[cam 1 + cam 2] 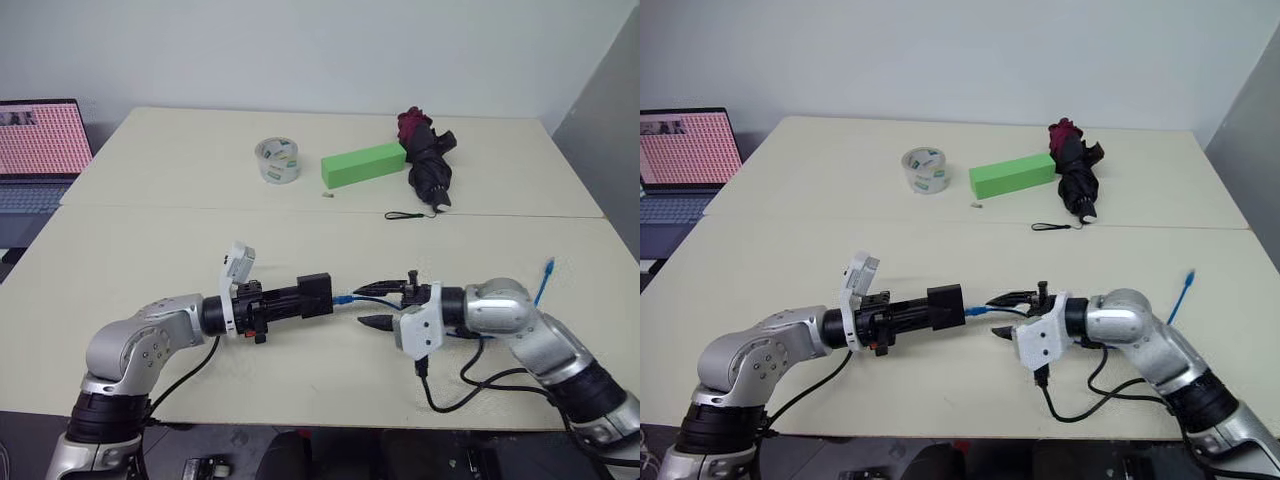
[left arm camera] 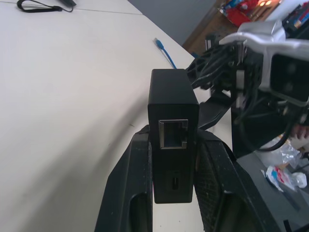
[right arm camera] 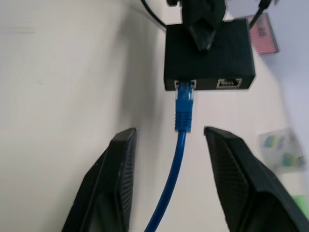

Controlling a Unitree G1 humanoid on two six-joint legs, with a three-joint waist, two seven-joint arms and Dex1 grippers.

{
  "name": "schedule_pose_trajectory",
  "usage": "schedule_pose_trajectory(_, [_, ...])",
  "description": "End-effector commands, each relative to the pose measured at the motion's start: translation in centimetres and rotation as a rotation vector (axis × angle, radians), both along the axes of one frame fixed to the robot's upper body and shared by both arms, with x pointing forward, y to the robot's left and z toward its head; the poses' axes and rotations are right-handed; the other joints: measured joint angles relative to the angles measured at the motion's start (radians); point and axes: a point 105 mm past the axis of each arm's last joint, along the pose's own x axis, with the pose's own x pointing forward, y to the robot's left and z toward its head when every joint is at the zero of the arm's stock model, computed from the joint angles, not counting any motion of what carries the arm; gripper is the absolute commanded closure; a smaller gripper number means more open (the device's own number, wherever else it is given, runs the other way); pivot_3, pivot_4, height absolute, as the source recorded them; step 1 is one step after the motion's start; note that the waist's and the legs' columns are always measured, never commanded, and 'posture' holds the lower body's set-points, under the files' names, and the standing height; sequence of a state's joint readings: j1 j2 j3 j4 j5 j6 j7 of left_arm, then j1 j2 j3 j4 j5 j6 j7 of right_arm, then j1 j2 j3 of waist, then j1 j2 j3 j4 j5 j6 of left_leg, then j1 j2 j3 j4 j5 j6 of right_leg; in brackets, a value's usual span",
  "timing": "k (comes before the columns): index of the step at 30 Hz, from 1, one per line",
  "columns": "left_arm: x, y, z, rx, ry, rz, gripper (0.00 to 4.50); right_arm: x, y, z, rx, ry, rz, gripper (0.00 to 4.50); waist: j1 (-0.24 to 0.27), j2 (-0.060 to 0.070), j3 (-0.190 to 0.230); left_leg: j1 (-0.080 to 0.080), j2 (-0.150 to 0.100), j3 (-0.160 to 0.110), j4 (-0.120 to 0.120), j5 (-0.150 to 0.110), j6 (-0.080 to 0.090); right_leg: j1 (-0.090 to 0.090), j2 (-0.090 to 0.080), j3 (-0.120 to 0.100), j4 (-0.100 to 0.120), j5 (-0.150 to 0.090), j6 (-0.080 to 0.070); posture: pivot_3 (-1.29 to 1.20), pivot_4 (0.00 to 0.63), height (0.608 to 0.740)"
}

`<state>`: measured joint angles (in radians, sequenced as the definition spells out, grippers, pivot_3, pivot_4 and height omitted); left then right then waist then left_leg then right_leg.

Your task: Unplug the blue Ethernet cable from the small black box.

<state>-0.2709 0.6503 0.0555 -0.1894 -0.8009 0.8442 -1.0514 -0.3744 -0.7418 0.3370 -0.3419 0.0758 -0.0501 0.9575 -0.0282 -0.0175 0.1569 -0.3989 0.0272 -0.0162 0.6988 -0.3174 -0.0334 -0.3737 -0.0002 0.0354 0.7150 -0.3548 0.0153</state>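
Grippers number two in the head views you are looking at, with one small black box, one blue Ethernet cable, one tape roll, one green block, one folded umbrella and one laptop. The left gripper is clamping the box and pointing right, above the near half of the table. The right gripper is pointing left at it with its fingers standing apart, and the cable is running between them without being pinched. The cable's far plug is lying near the table's right edge. You are seeing wide bare tabletop to the left and between the arms and the far objects; the near edge is lying close below both arms.

In the left wrist view, the two fingers are pressing the box from both sides, one empty port is facing you, and the right gripper is sitting just beyond it.

In the right wrist view, the cable's plug is sitting in one of the box's two ports, the other port being empty. The cable is passing between the two spread fingers, touching neither.
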Motion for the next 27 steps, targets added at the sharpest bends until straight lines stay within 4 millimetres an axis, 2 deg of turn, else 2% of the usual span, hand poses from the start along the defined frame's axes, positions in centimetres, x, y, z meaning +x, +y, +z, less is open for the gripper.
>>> schedule_pose_trajectory(1, [-0.6,-0.3,1.2,0.015,-0.073,-0.093,3.72,-1.8,0.5,2.8,0.195,0.352,-0.030,2.30,0.000,0.000,0.000,0.000,0.000,0.000,0.000,0.000,0.000,0.000,0.000,0.000,0.000,0.000,0.000,0.00,0.150,0.740])
schedule_pose_trajectory(3, [-0.8,-0.3,1.3,0.031,-0.087,-0.121,3.72,-2.3,0.7,3.1,0.235,0.499,-0.042,2.30,-0.001,0.000,0.000,0.000,0.000,-0.001,0.000,0.000,0.000,0.000,0.000,0.000,0.000,0.000,0.000,0.00,0.150,0.740])
schedule_pose_trajectory(6, [-1.0,-0.6,1.9,0.027,-0.105,-0.161,3.72,-2.0,1.2,2.9,0.299,0.637,-0.083,2.30,-0.001,0.000,0.000,0.000,0.000,-0.001,0.000,0.000,0.000,0.000,0.000,-0.001,0.000,0.000,0.000,0.00,0.150,0.740])
schedule_pose_trajectory(14, [-1.4,-1.0,3.1,0.013,-0.138,-0.207,3.72,-1.2,1.4,2.0,0.361,0.852,-0.134,2.30,-0.001,0.000,0.000,0.000,-0.001,-0.001,0.000,0.000,0.001,0.000,0.000,0.000,-0.001,0.000,0.000,0.00,0.150,0.740])
schedule_pose_trajectory(27, [-1.9,-1.6,3.7,0.005,-0.156,-0.232,3.72,-1.6,2.0,1.9,0.335,0.972,-0.075,2.30,-0.003,0.000,0.000,0.000,-0.001,-0.001,-0.001,0.000,0.001,0.000,0.000,0.000,-0.001,0.000,0.000,0.00,0.150,0.740])
